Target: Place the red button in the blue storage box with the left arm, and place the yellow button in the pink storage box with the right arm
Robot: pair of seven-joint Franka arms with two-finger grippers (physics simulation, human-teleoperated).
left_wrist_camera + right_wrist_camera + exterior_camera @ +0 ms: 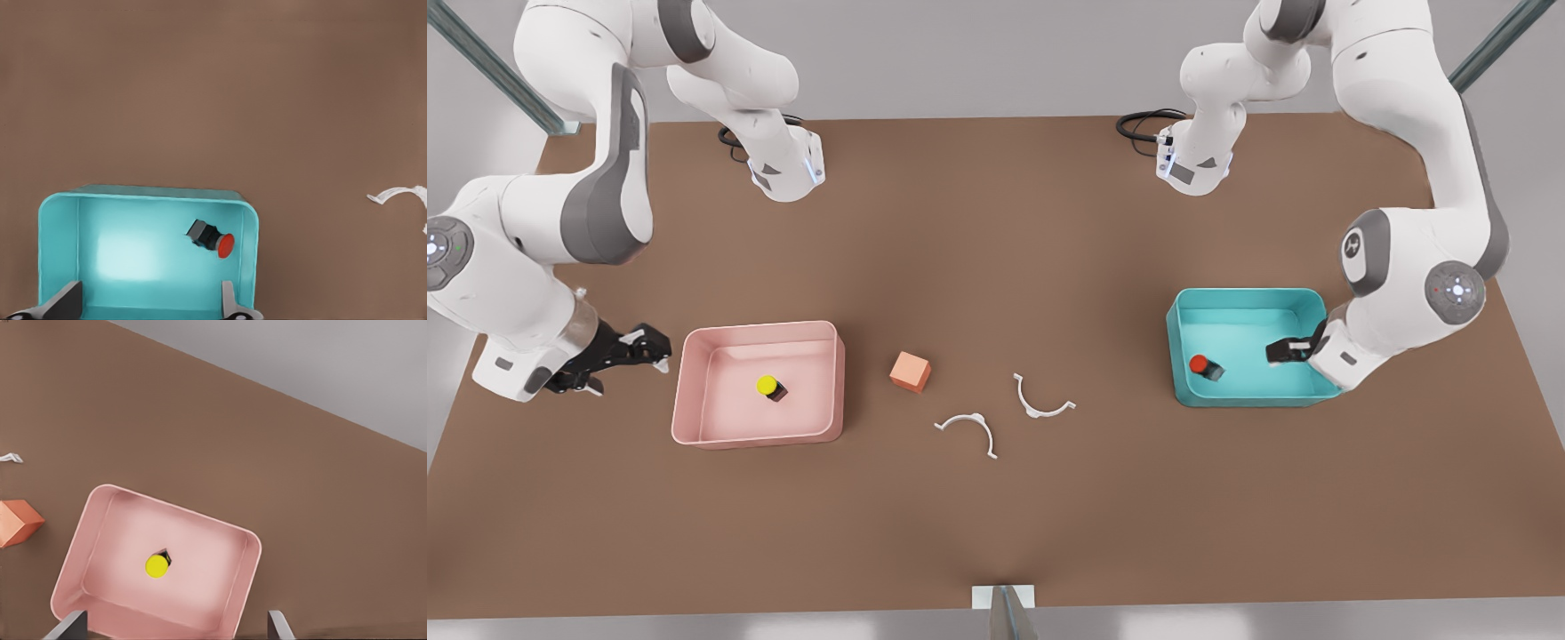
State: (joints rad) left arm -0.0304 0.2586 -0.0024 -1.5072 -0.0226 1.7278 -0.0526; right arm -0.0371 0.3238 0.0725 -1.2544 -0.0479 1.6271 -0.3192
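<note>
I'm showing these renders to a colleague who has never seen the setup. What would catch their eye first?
Two bright trays: the pink storage box at the front view's left holds the yellow button, and the blue storage box at the right holds the red button, tipped over. The left gripper hangs open over the blue box; the right gripper, open, sits beside the pink one. An orange cube lies between.

orange cube [910,371], two white clips [1005,413] between trays, bare table [996,222] behind
</note>
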